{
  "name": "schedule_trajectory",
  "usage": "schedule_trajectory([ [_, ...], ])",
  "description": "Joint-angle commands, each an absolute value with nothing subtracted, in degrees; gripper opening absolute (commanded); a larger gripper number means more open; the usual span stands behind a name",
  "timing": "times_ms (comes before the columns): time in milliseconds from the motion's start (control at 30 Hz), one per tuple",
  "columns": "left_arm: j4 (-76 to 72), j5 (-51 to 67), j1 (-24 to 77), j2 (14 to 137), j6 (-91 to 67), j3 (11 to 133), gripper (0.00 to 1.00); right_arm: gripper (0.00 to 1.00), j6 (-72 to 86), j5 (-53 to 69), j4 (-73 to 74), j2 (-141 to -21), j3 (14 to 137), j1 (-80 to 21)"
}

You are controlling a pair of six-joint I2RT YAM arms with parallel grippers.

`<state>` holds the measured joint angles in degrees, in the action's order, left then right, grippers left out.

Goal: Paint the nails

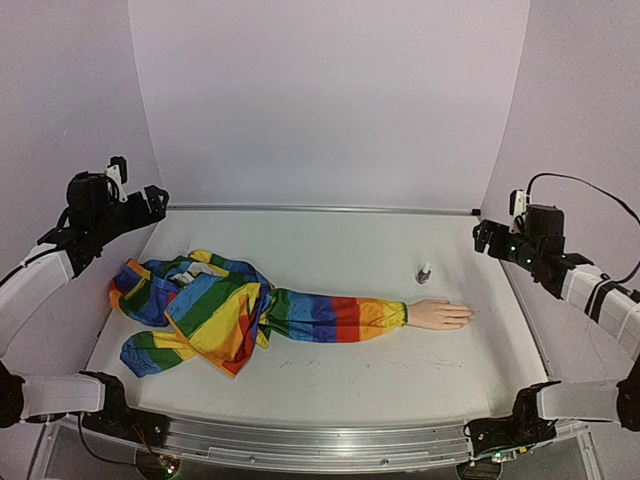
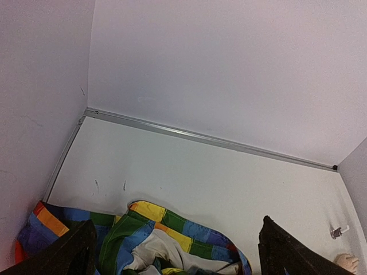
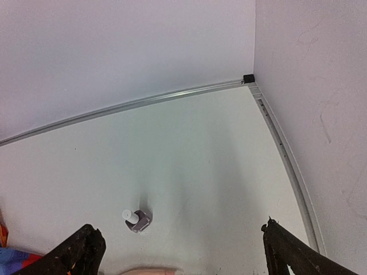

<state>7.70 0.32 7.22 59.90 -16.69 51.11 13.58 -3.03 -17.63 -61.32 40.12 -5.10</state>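
Hand (image 1: 440,314) lying flat on table (image 1: 400,380), right of centre, fingers pointing right. Nails (image 1: 466,317) sitting at its tips, too small to tell any paint. Rainbow sleeve (image 1: 330,315) trailing left into a crumpled heap. Bottle (image 1: 424,272) sitting just behind the hand, not touching it. Left gripper (image 1: 153,200) hanging high by the left wall, jaws gaping wide, holding nothing. Right gripper (image 1: 483,236) hovering by the right wall, jaws likewise spread, empty.
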Motion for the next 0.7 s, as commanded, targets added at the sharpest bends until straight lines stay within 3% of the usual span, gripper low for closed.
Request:
schedule_trajectory([
  [0, 11.04, 4.85, 7.65, 58.06, -17.39, 52.77, 0.99, 0.98, 14.47, 3.63, -12.61, -64.78, 44.27, -4.76],
  [400, 17.83, 11.9, 7.91, 58.86, -15.64, 56.92, 0.99, 0.98, 13.2, 0.64, -1.4, -83.51, 55.7, -14.16],
  [533, 18.3, 11.79, 8.01, 59.11, -15.34, 57.09, 0.99, 0.93, 13.66, -0.65, 2.62, -90.12, 60.85, -16.24],
  [667, 18.47, 12.29, 8.05, 59.38, -15.39, 56.84, 1.0, 0.8, 14.19, -2.54, 4.71, -95.34, 65.16, -16.84],
])
